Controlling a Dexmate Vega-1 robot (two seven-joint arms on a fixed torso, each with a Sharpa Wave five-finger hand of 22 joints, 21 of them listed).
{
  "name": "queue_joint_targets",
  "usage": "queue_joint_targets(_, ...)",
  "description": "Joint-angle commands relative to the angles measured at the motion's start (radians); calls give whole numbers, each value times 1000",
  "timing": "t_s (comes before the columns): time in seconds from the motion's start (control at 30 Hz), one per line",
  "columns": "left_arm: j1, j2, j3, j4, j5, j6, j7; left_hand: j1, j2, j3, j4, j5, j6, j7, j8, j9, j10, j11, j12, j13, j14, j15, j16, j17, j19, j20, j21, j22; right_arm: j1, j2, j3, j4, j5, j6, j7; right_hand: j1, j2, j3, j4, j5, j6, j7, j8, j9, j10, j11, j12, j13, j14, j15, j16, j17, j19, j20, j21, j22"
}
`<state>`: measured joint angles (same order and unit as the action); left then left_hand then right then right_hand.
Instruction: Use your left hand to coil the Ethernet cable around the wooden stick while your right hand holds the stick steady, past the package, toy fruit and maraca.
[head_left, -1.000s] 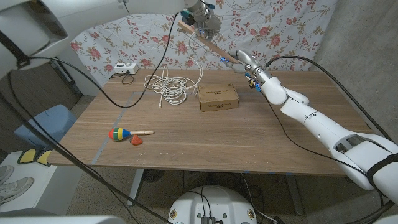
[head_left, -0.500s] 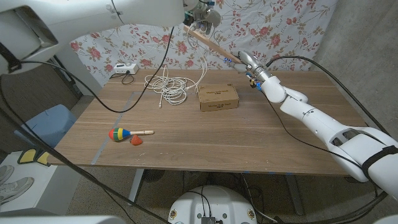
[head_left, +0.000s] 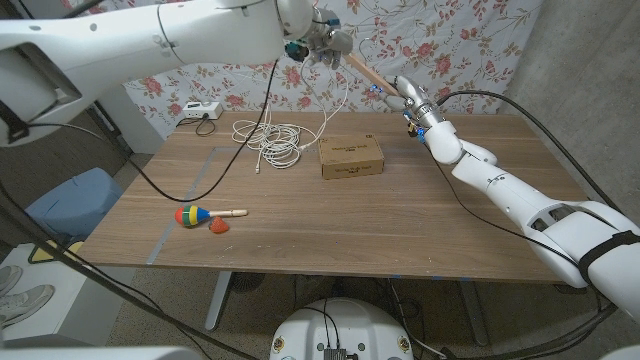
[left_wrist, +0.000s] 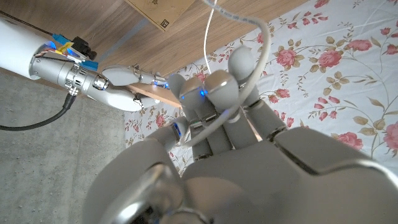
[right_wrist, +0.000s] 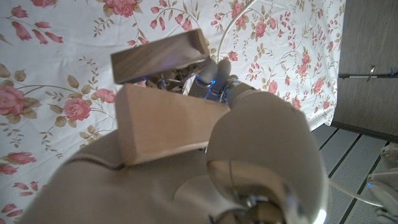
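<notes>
Here the right hand (head_left: 408, 95) grips the wooden stick (head_left: 362, 72) — its far end is hidden behind the left hand (head_left: 322, 42), which holds the Ethernet cable (head_left: 272, 140).

cable coil (head_left: 270, 140) left of package (head_left: 351, 156) | maraca (head_left: 200, 215) front-left

Overhead head view; close wrist views

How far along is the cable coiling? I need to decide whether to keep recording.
Early stage. Done: the right hand holds the wooden stick raised above the table's far edge. In hand: the left hand grips the white Ethernet cable at the stick's far end. Left: most of the cable lies in a loose pile on the table, unwound.
</notes>
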<state>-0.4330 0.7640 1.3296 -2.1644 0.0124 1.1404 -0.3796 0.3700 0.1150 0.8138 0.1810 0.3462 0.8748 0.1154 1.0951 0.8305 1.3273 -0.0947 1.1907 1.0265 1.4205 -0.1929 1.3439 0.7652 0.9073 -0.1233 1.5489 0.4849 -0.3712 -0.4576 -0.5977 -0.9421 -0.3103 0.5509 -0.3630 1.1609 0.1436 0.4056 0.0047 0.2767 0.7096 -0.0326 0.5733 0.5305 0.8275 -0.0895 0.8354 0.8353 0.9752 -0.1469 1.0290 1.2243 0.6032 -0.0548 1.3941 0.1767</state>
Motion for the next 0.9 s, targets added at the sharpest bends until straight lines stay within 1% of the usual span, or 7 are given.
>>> queue_joint_targets(0.03, 278, 121, -245, -85, -205, -61, 188, -19, 0, 11, -3, 14, -55, 72, 9, 5, 29, -18, -6, -16, -2, -4, -1, -3, 15, -5, -6, 4, -11, 15, 63, 43, 73, 35, -29, 15, 16, 4, -11, 3, 13, -2, 1, 4, 8, -5, 0, 0, 8, -70, 5, 4, 5, -106, 4, 3)
queue_joint_targets(0.23, 444, 162, -409, -78, -340, -119, 302, -33, -1, 14, -4, 20, -32, 76, 22, 7, 48, -12, -10, -47, 0, -2, 3, -9, 22, -2, -6, 6, -9, 27, 89, 82, 102, 88, -25, 14, 16, 4, -11, 2, 14, -2, 0, 3, 8, -4, 0, 0, 8, -70, 8, 5, 4, -108, 3, 3)
queue_joint_targets(0.37, 518, 189, -473, -67, -407, -141, 352, -44, -4, 13, -2, 24, -21, 77, 36, 20, 64, -8, -9, -70, 7, 2, 10, -11, 26, 4, -2, 17, -8, 31, 104, 99, 110, 107, -28, 14, 16, 3, -10, 2, 14, -1, -1, 3, 6, -4, 1, 4, 6, -70, 9, 4, 4, -109, 3, 3)
queue_joint_targets(0.5, 599, 218, -554, -54, -491, -174, 406, -84, -55, -8, -1, 36, 13, 66, 57, 30, 70, -12, 8, -80, 4, 6, 27, -10, 34, 9, -8, 27, -9, 34, 117, 110, 116, 118, -29, 13, 16, 3, -10, 2, 14, -1, -2, 2, 6, -2, 0, 1, 6, -70, 10, 4, 4, -109, 3, 3)
queue_joint_targets(0.57, 631, 232, -587, -49, -524, -185, 435, -112, -105, -24, -5, 54, 66, 58, 46, -22, 83, -6, 10, -124, 3, 10, 36, -14, 42, 6, -14, 24, -8, 38, 125, 124, 128, 131, -24, 13, 16, 3, -10, 2, 13, -1, -3, 2, 6, -2, -1, 0, 5, -70, 10, 4, 3, -110, 2, 2)
queue_joint_targets(0.63, 650, 245, -607, -45, -546, -187, 458, -120, -119, -27, -6, 63, 86, 62, 48, -31, 86, -1, 11, -140, 3, 11, 40, -15, 37, 11, -11, 34, -7, 41, 131, 135, 138, 149, -17, 13, 16, 3, -10, 2, 13, -3, -3, 2, 7, -2, -2, -2, 5, -70, 11, 4, 3, -110, 2, 2)
queue_joint_targets(0.9, 732, 275, -669, 6, -607, -260, 549, -82, -4, 18, -35, 26, 135, 32, 56, -63, 96, -6, 56, -212, 13, 15, 66, -41, 59, 0, -3, 10, 13, 77, 193, 229, 334, 287, 258, 12, 16, 4, -10, 2, 13, 0, -5, 1, 2, 2, -2, 1, 0, -70, 11, 4, -3, -112, -3, 1)
